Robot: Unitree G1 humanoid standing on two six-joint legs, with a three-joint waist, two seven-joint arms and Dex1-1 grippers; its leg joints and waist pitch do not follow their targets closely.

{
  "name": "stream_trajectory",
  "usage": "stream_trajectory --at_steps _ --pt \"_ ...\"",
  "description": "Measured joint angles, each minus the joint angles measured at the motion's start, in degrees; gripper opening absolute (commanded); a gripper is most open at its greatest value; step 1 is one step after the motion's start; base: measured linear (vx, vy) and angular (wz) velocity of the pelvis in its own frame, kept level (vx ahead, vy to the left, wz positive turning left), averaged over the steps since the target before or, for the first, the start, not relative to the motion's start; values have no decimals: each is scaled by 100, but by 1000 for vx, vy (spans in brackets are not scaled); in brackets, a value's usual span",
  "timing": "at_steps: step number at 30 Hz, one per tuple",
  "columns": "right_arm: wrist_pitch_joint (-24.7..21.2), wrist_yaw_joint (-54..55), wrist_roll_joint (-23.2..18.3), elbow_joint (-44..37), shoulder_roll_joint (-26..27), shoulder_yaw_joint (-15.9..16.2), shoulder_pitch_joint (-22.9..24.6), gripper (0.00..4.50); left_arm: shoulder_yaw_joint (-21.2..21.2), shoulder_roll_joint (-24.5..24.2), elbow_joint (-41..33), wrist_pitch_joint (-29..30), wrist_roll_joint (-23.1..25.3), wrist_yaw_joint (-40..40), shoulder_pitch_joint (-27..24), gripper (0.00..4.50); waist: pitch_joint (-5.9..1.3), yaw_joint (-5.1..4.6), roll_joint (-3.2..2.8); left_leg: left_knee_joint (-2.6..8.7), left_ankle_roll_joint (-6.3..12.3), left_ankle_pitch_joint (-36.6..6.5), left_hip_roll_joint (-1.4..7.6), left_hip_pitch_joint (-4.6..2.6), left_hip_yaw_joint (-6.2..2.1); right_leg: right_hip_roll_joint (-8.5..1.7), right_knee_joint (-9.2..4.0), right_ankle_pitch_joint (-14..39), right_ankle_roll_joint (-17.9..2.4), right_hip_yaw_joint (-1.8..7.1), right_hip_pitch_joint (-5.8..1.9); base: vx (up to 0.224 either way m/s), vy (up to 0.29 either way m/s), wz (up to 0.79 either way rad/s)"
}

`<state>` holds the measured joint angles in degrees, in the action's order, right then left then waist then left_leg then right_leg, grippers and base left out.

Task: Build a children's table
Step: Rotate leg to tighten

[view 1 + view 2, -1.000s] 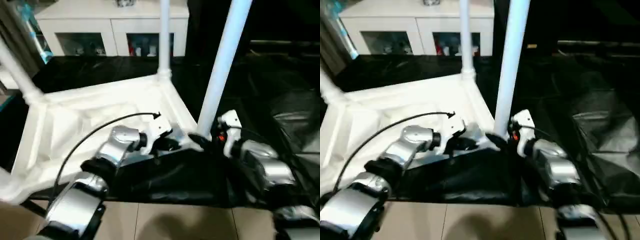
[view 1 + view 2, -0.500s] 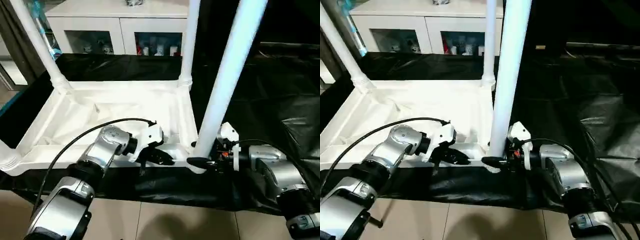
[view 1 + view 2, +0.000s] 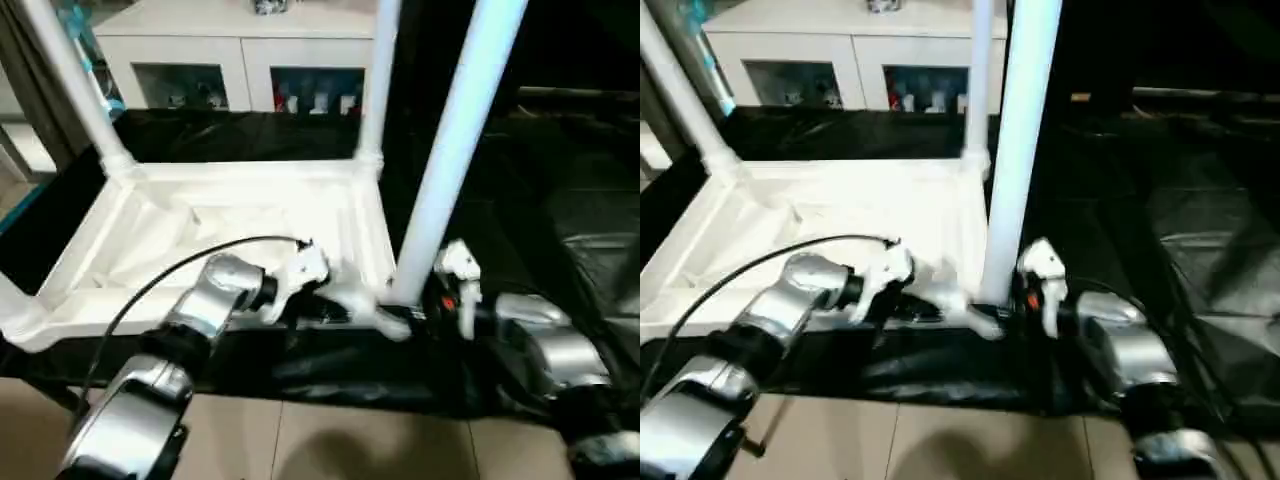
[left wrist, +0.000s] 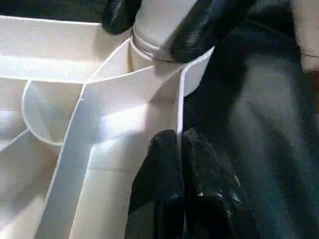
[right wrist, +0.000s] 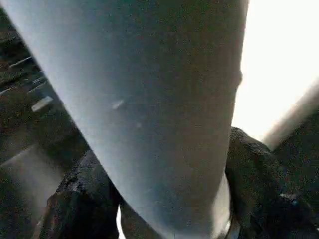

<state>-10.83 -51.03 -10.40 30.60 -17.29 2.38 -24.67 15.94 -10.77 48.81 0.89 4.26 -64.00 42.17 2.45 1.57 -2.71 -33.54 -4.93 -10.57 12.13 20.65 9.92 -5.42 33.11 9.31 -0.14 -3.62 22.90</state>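
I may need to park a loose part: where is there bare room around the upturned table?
Free: the black sheeting right of the near leg, and the strip between the table top's far rim and the cabinet. Crowded: the near right corner, where the left hand and right hand meet.

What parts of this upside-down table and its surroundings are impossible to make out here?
- Tops of the legs: cut off by the head views' upper edge.
- Items in the cabinet: too small, behind glass.
- Near-left corner of the table top: cut off by the edge.
- Near-right socket: partly covered by the right gripper.
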Motion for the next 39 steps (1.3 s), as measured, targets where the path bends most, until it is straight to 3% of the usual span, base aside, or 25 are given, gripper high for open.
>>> stream_trajectory --at_steps 5,9,10,11,15,20,23,27,32,33,39 --pt "28 1726 116 500 518 -383 -315 254 -51 549 565 17 122 1215 288 0 1 -132 2 -2 0 0 -25 -13 -11 -8 -12 5 8 5 -9 -20 7 -3" --pt "97 2312 204 704 749 -491 -475 254 -125 705 776 -3 181 1589 369 0 -3 -157 -9 1 1 0 -27 -13 -25 -7 -21 6 11 -15 -12 0 0 0" --pt "170 2313 204 764 764 -495 -487 310 -140 706 796 -12 192 1592 376 0 -3 -158 -9 1 1 0 -27 -13 -28 -7 -21 6 11 -19 -12 0 0 0" --pt "237 2300 203 802 772 -500 -492 324 -148 706 818 -32 205 1583 388 0 -3 -158 -12 4 1 0 -26 -11 -30 -7 -23 6 11 -22 -12 0 0 0" --pt "235 1805 132 752 685 -519 -453 344 -142 632 834 -146 208 1305 388 0 -3 -169 -13 7 1 0 -25 -1 -33 -6 -24 6 11 -22 -6 0 0 0" --pt "246 617 97 367 195 -216 -211 371 -88 359 653 -342 105 549 288 0 -3 -152 -11 15 1 0 -17 31 -31 -2 -5 -33 -28 -19 2 0 0 0" --pt "233 -87 -2 193 -80 -39 -130 371 -16 171 468 -423 43 61 209 0 -4 -103 -14 33 2 1 -5 33 -27 5 -2 -27 -19 -27 9 59 -12 1" --pt "226 -958 -117 -112 -408 181 33 371 120 -106 132 -468 12 -608 87 0 -7 39 -21 37 32 18 9 40 -15 8 -2 -3 -19 -31 22 0 0 0" --pt "97 -1639 -133 -341 -652 396 78 371 249 -343 -50 -525 1 -1093 35 0 -7 78 -20 23 33 17 19 34 -7 1 -2 0 -27 -23 27 0 0 0" --pt "75 -1723 -146 -356 -681 433 78 346 268 -383 -90 -524 0 -1151 16 0 -7 77 -21 21 33 18 19 33 -6 1 0 0 -27 -21 26 0 0 0" --pt "-37 -2033 -231 -353 -796 496 77 295 301 -468 -282 -468 -18 -1339 -83 0 -7 86 -20 21 1 -1 25 28 -1 2 10 -1 -27 -20 22 0 0 0"
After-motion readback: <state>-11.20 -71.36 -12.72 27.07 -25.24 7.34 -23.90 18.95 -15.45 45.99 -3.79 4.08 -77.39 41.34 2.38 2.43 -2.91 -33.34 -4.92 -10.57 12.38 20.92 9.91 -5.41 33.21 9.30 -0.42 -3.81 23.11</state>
